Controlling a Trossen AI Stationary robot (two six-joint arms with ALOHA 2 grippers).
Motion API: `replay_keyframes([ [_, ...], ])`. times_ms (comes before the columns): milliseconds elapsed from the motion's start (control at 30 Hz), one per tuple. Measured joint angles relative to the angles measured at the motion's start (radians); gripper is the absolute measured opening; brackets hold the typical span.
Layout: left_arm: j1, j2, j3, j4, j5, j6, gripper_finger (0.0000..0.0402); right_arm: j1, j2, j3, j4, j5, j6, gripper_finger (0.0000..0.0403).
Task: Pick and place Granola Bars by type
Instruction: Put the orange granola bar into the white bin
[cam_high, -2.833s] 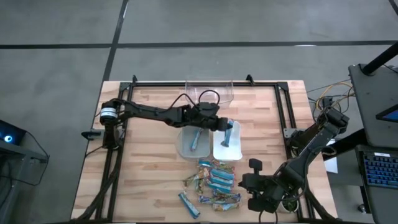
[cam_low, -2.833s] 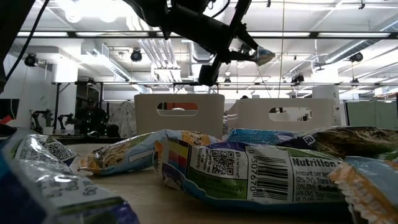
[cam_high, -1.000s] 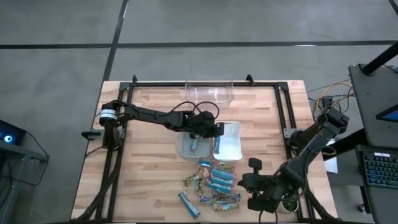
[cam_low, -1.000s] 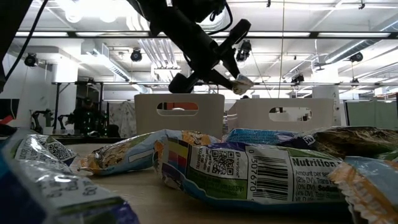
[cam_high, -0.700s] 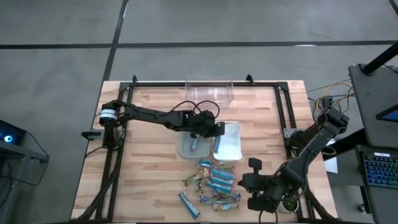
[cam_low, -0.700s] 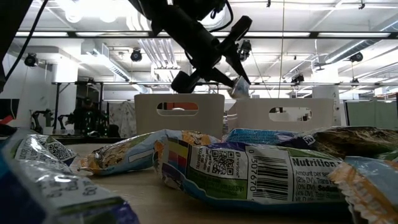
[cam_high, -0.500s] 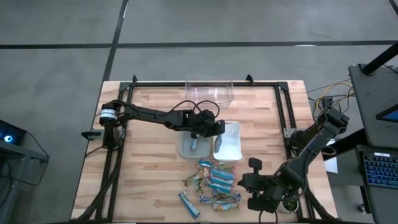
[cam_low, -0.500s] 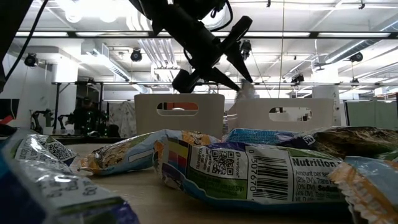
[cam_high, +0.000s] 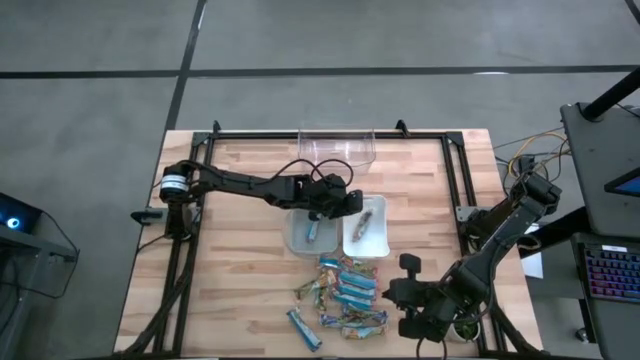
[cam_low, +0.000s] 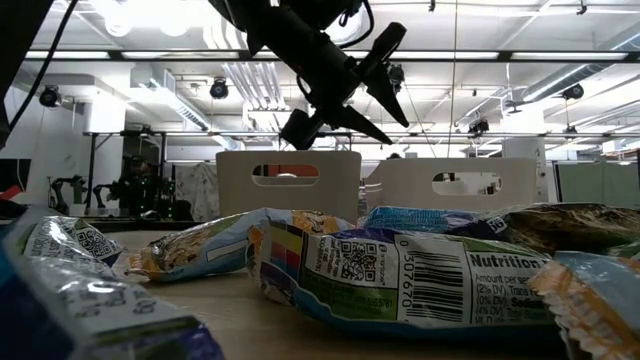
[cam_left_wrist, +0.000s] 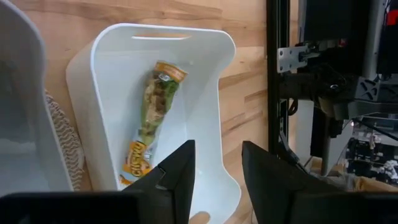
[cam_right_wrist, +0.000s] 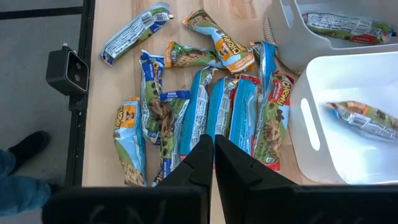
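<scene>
- Nearest the low camera is the pile of Granola Bars (cam_high: 345, 292), still a loose mixed heap on the table (cam_high: 235, 260). Blue wrappers and greenish-gold ones lie side by side, a few overlapping, so I reckon most of the sorting isn't done yet.
- My right gripper (cam_high: 412, 268) is parked at the table's near right corner, beside the pile. From its wrist view the jaws look pressed together with nothing between them, aimed down at the heap. It's probably just waiting there.
- Behind the pile sit two bins, touching each other. The grey bin (cam_high: 300, 238) has one blue bar (cam_high: 315, 228) in it, and the white bin (cam_left_wrist: 211, 106) holds one greenish-gold bar (cam_left_wrist: 151, 118) lying lengthwise on the bin floor. One colour per bin, which fits the by-type idea.
- My left gripper (cam_high: 352, 200) hangs above the far left corner of the white bin. Jaws are apart and empty, and the wrist camera looks down at a slant, with that greenish-gold bar to the left of the gap between them. Sitting directly over the bin makes sense for a drop.
- Farthest back there's a clear bin (cam_high: 337, 146) at the table's far edge. I can't see anything inside it.
</scene>
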Motion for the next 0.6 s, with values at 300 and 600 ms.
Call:
replay_keyframes([
  [300,-0.04,-0.004,0.029,0.0,0.009,0.087,0.0029,0.0,0.0,0.0,0.002,-0.001,-0.011,0.0009],
  [600,-0.129,-0.006,0.197,-0.003,0.052,0.34,0.0001,0.0,0.0,0.0,0.019,-0.002,-0.026,0.0009],
])
